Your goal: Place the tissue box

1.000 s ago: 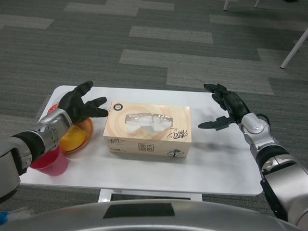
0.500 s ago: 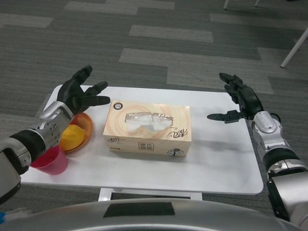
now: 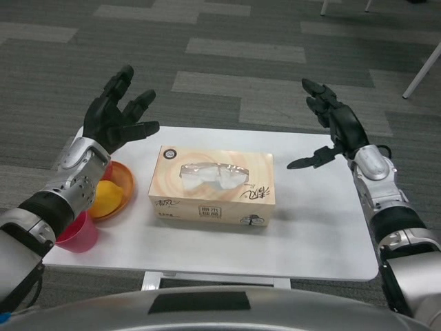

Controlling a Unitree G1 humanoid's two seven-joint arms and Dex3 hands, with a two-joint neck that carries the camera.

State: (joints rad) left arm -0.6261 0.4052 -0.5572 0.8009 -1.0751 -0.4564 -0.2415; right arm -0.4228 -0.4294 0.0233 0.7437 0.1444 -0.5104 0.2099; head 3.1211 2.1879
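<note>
A peach and cream tissue box [image 3: 213, 185] lies flat on the middle of the white table [image 3: 303, 241], its clear dispensing slot facing up. My left hand [image 3: 118, 116] hovers above the table's far left corner, fingers spread, clear of the box. To the right of the box, my right hand [image 3: 332, 124] is raised over the far right corner with its fingers apart. Neither hand touches the box.
An orange bowl [image 3: 110, 191] holding a yellow item sits at the table's left, partly under my left forearm. A pink cup [image 3: 76, 233] stands at the front left edge. Grey carpet surrounds the table, and a white leg [image 3: 422, 69] shows at far right.
Both hands have risen but stayed about as far from the box's sides, fingers still spread. The box has stayed where it was on the table.
</note>
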